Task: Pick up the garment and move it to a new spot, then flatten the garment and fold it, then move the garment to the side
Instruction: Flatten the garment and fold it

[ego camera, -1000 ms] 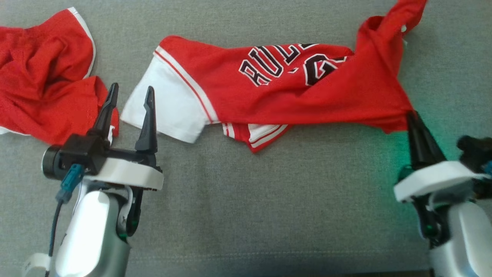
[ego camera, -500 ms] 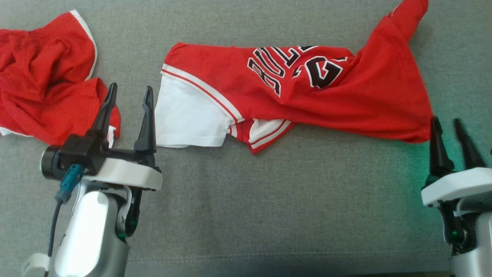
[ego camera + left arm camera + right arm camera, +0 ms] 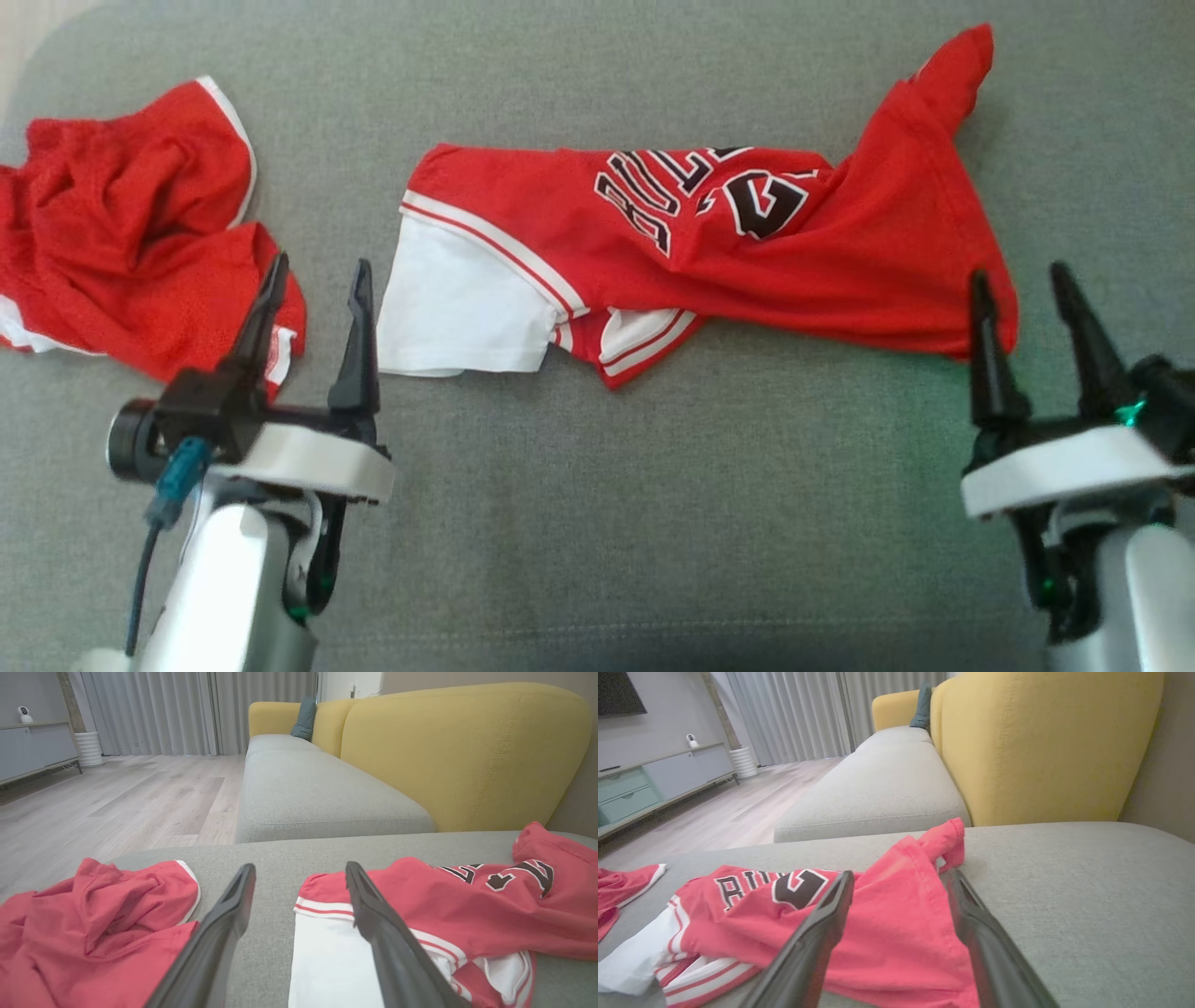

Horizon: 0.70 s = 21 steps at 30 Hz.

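The garment (image 3: 728, 243) is a red jersey with black lettering and a white sleeve. It lies stretched out and creased across the grey cushion (image 3: 597, 504), sleeve end to the left. My left gripper (image 3: 319, 271) stands open just left of the white sleeve (image 3: 457, 308), with nothing between its fingers. My right gripper (image 3: 1019, 280) is open at the jersey's lower right corner, holding nothing. In the left wrist view the left gripper (image 3: 300, 868) frames bare cushion beside the jersey (image 3: 444, 905). In the right wrist view the jersey's (image 3: 887, 924) red hem lies under the right gripper (image 3: 900, 875).
A second crumpled red garment (image 3: 131, 243) lies at the cushion's left end, close to my left gripper. A yellow sofa back (image 3: 467, 751) rises behind the cushion. Wooden floor (image 3: 117, 793) and a low cabinet (image 3: 658, 779) lie beyond.
My right gripper has opened, let go of the jersey's right corner and drawn back a little. The lifted red cloth has settled flatter. The head camera shifted; the left gripper stays open.
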Tool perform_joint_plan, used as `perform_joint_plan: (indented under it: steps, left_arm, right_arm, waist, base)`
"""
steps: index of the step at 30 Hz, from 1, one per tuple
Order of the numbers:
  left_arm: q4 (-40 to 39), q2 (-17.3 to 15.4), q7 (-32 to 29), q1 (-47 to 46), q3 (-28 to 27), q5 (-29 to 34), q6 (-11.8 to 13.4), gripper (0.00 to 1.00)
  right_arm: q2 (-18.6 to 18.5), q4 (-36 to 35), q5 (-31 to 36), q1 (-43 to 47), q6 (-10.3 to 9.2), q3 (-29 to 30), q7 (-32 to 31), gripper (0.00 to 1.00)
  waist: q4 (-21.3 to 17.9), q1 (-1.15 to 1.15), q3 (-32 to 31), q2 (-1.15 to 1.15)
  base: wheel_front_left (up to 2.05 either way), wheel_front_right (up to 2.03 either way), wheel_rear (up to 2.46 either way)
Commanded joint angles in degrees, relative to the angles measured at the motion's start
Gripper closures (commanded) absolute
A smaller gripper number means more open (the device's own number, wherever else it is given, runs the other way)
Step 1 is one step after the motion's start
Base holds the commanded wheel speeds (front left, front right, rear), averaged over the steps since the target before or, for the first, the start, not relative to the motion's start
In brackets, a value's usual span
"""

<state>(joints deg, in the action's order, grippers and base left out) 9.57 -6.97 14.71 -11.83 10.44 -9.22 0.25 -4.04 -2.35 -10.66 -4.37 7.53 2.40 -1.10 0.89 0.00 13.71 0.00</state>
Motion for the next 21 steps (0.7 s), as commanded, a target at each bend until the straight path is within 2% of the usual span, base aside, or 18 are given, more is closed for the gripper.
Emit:
perform_joint_plan:
  steps: [1, 17, 21]
  left_arm:
    - [-1.5, -1.1, 0.3, -1.0, -1.9, 0.2, 0.3, 0.0]
    - [-1.5, -1.5, 0.0, 0.0, -1.2, -0.4, 1.0, 0.0]
    - [-0.4, -1.5, -2.6, -0.2, -0.4, -1.3, 0.1, 0.0]
  right_arm:
    - [0.2, -2.7, 0.4, 0.5, -0.04, -2.1, -0.5, 0.0]
    - [1.0, -4.5, 0.4, 1.6, -0.04, -2.6, -1.8, 0.0]
    - [1.0, -4.5, 0.3, 1.3, -0.04, -2.7, -1.9, 0.0]
  waist:
    - [0.0, 0.0, -0.6, 0.0]
    - [0.0, 0.0, -1.0, 0.0]
    - [-0.1, 0.0, -0.5, 0.0]
  base:
    - [0.0, 0.0, 0.0]
    - [0.0, 0.0, 0.0]
    - [0.0, 0.0, 0.0]
